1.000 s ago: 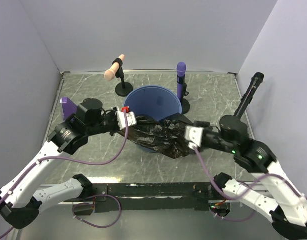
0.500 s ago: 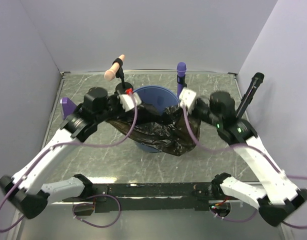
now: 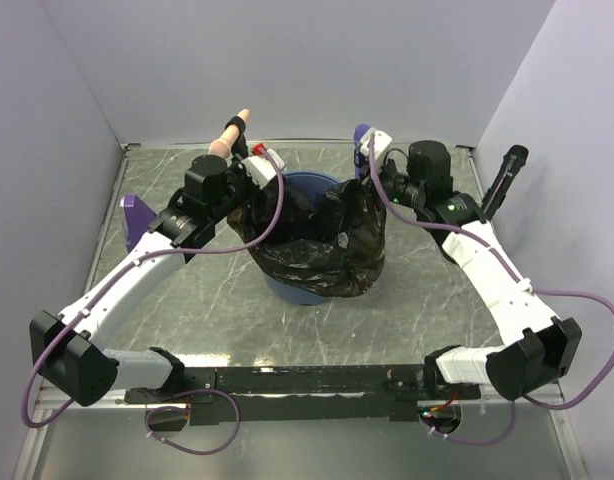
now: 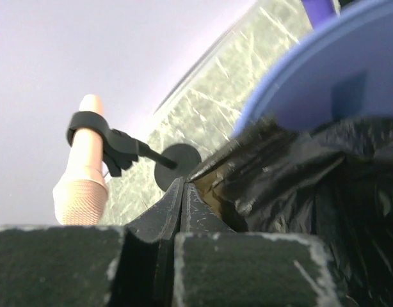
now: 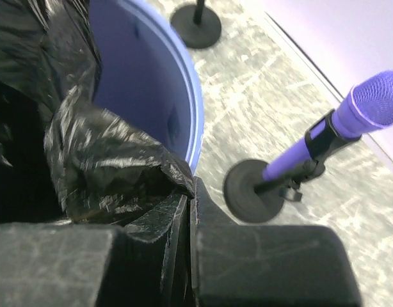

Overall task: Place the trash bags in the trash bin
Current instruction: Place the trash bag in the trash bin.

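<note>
the black trash bag [image 3: 322,250] hides most of the trash bin [image 3: 289,291].

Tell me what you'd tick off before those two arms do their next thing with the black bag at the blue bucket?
1. Left jaws pinching the trash bag: ok, shut on its edge in the left wrist view.
2. Right jaws pinching it: ok, shut on a fold.
3. Bag lined up over the trash bin: ok, though much of it drapes outside the near rim.
4. How much of the bag is inside the bin: cannot tell, the plastic covers most of the opening.
5. Pink microphone upright beside the left arm: ok.
6. Purple microphone upright, close to the right wrist: ok, but tight.
</note>
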{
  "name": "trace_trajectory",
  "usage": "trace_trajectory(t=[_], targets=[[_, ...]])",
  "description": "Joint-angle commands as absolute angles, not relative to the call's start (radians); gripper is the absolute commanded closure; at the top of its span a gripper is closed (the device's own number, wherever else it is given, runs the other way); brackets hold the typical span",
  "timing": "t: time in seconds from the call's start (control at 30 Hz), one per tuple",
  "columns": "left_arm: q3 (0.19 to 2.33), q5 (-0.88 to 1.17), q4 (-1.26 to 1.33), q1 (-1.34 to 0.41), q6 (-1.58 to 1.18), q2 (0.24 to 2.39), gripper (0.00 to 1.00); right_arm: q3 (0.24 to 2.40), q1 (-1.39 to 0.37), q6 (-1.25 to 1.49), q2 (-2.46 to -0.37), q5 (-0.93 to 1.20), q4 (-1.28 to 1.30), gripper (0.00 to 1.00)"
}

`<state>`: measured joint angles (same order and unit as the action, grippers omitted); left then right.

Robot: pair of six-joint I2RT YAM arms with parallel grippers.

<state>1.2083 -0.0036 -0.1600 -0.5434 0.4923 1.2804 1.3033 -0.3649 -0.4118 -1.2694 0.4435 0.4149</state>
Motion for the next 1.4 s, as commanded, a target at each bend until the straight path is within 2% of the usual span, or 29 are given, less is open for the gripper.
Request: trace_trajectory(t=[0.0,0.27,0.87,1.1,1.27,1.37], targets=[[1.230,0.035,0.018,-0.532,0.446,1.275,0.99,1.396,-0.324,-0.288,-1.299,0.601,0.344,0.92],[1.302,0.123,0.080,-0.506,0.456,1.391,0.99,1.477,-0.308,-0.238,-1.419,0.663,0.313,0.92],[1.474,0.512,0.064,-0.407,0.266,1.620,0.99,1.654,-0.267,-0.029,-1.706,0.828,0.236,0.87],[1.500,0.534,0.086,-0.374,0.092,1.701,0.99,1.618,-0.262,0.124,-1.767,0.871,0.190,0.91],[1.493,0.629,0.060,-0.367,0.042,1.729,0.99,1.533,-0.262,0.189,-1.753,0.890,0.187,0.93],[1.480,0.618,0.041,-0.364,0.009,1.735,0.99,1.484,-0.262,0.186,-1.729,0.881,0.215,0.94]])
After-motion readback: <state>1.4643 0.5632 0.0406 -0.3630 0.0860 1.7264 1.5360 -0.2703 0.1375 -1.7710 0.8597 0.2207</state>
